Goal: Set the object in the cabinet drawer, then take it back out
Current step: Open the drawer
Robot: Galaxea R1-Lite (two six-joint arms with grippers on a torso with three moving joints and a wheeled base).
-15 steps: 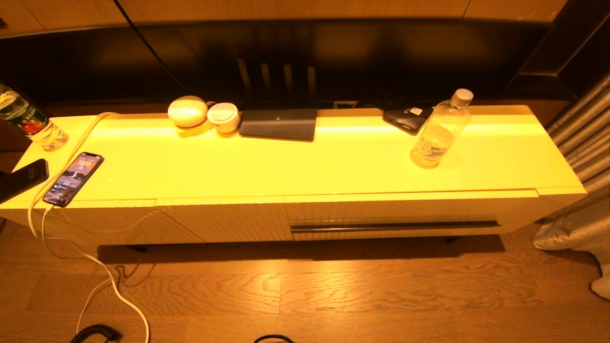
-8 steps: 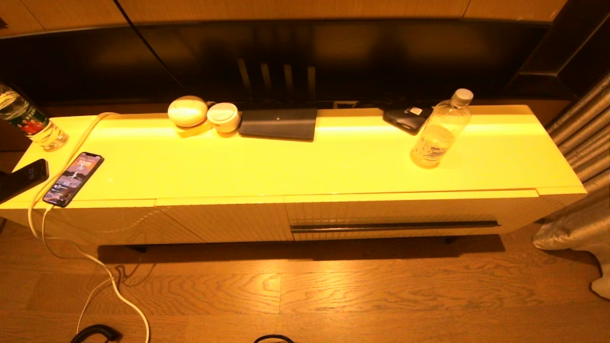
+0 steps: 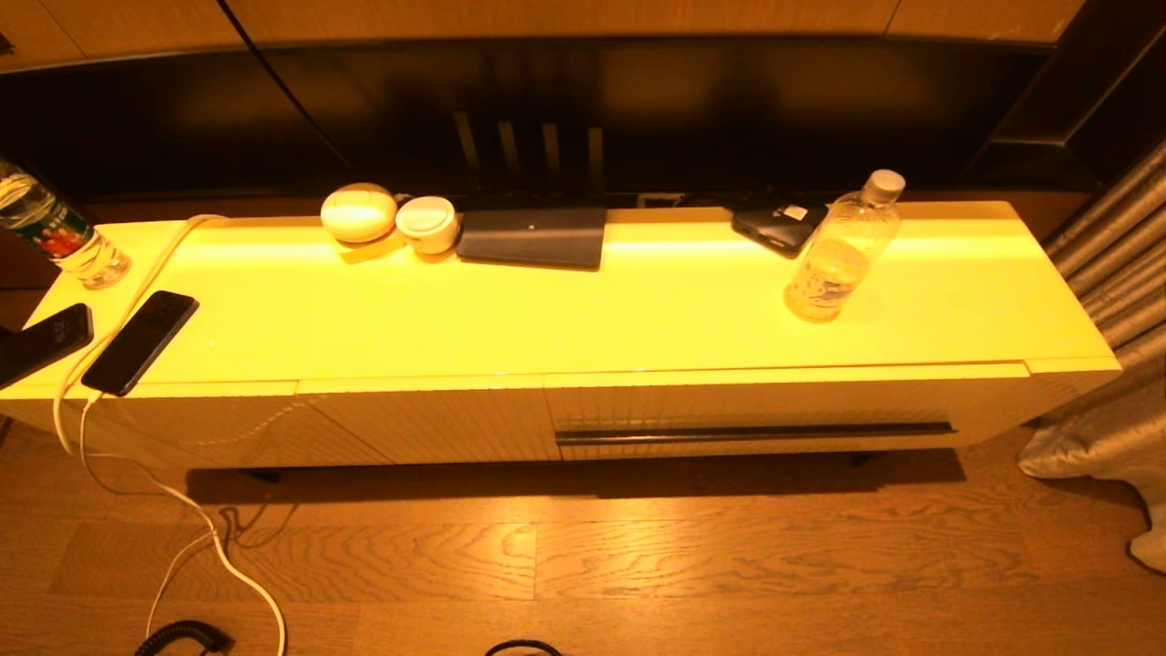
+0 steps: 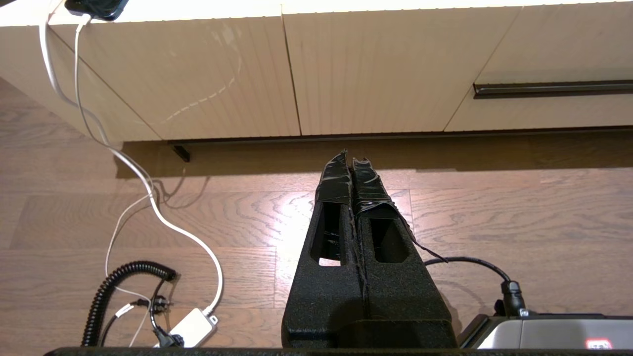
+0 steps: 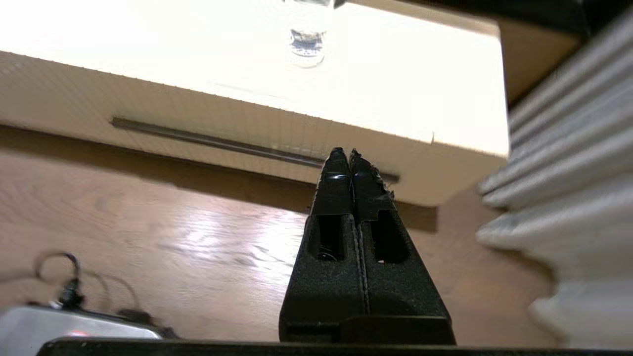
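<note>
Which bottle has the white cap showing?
The clear water bottle on the cabinet's right end; its white cap shows. The other bottle, far left, has a green-and-red label, its top cut off.

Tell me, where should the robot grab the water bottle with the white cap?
Probably around the middle of the water bottle, coming from the front. It stands upright on the cabinet top, the front is unobstructed, and a dark gadget lies close behind it. The round body suits a squeeze from both sides. The right tool is shut now, low by the drawer.

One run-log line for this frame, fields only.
stage: right arm on the move | drawer: closed | bottle: upright on cabinet top | left tool: shut, low over floor | right tool: shut, facing drawer handle
</note>
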